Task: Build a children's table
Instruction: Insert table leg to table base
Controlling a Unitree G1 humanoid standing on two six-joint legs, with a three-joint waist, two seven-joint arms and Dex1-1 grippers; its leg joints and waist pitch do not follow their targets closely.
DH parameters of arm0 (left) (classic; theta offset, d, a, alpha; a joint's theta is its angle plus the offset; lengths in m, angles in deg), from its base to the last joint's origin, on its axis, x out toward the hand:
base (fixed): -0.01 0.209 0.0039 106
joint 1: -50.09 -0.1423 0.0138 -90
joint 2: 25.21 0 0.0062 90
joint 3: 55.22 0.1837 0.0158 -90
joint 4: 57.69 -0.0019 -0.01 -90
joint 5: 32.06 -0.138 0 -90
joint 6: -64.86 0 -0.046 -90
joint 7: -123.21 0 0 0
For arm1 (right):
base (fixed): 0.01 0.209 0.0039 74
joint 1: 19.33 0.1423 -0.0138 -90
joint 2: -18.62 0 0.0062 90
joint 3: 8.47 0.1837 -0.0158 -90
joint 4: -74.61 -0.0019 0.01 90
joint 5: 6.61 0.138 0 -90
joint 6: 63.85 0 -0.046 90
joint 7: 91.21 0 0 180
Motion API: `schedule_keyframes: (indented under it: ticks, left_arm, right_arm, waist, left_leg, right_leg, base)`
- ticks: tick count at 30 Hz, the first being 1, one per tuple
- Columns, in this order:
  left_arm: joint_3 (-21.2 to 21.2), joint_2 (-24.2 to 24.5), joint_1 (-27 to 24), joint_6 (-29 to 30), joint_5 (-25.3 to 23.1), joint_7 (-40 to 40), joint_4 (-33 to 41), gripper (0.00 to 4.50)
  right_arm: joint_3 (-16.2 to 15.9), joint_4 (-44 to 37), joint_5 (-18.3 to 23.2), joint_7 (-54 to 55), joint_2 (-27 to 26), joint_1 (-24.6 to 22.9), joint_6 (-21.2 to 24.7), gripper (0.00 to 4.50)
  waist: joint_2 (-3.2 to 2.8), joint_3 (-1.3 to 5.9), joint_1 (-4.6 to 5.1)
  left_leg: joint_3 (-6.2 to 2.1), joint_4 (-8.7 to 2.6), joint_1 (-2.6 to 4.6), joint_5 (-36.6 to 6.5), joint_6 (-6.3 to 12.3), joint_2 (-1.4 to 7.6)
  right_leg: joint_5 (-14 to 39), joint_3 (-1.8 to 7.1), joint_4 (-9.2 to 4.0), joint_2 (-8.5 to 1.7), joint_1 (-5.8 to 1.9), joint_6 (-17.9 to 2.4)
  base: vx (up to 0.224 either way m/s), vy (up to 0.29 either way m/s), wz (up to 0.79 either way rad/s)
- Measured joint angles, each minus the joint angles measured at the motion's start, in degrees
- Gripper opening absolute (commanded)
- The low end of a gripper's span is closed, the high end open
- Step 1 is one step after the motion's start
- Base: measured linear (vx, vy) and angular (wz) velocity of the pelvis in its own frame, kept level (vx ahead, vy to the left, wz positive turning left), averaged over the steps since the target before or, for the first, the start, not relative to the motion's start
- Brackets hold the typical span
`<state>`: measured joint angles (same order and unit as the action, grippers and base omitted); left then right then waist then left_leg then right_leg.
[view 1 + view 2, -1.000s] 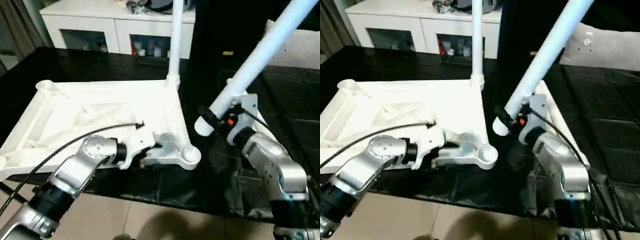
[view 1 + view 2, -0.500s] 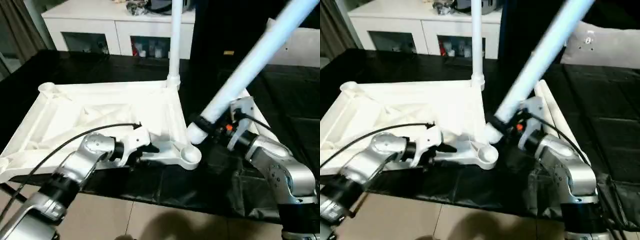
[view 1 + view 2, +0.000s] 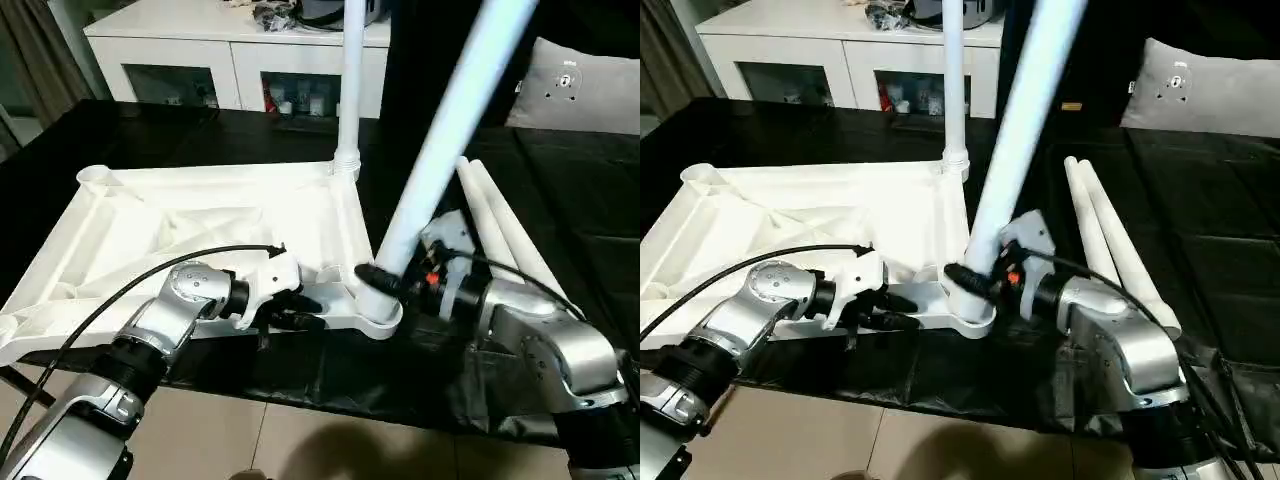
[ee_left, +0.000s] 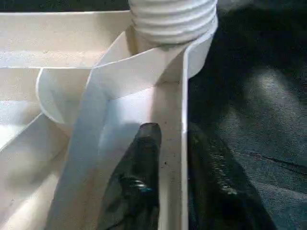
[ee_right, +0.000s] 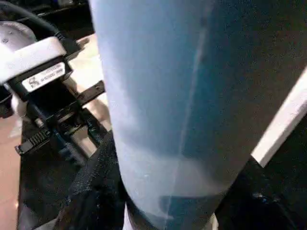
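Left wrist view: left claw [image 4: 170, 167] pinching tabletop [image 3: 200, 215] rim; right wrist view: right claw [image 3: 400, 285] clamps leg [image 3: 440, 150].

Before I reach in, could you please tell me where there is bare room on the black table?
Bare black cloth lies right of the two loose legs, toward the grey pillow, and behind the tabletop before the cabinet. It is crowded at the near right corner socket, where the left tool and right tool meet.

A small printed label [image 5: 44, 76] sits on the left gripper's black body, its text too small to read.
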<state>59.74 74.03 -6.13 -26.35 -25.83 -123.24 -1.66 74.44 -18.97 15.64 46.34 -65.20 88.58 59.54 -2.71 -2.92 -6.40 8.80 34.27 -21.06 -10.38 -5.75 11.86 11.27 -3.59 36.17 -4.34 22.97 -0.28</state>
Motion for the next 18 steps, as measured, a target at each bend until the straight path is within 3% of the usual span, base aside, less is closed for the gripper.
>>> schedule_keyframes:
  ticks: [8, 18]
  left_arm:
    - [0.03, 0.33, -0.1, -0.74, -1.6, -1.21, -0.17, 0.03]
    - [-0.23, -0.04, -0.09, -0.8, -2.14, -1.48, -0.57, 0.0]
  right_arm:
    - [-1.79, 1.56, -1.37, -0.64, 1.16, 2.17, 0.31, 1.88]
    - [-3.56, 2.66, -3.06, -1.75, 3.22, 3.66, 1.9, 1.88]
  waist:
    - [0.31, 0.15, 0.04]
    - [1.01, 0.59, 0.15]
  left_leg:
    - [0.03, -0.02, 0.03, 0.04, 0.05, 0.01]
    - [0.09, -0.04, 0.11, 0.04, 0.06, 0.0]
  right_leg:
    - [-0.01, 0.02, 0.02, 0.0, -0.1, -0.01]
    - [-0.01, 0.09, 0.01, 0.0, -0.15, 0.0]
  base:
    - [0.0, 0.0, 0.0]
    - [0.0, 0.0, 0.0]
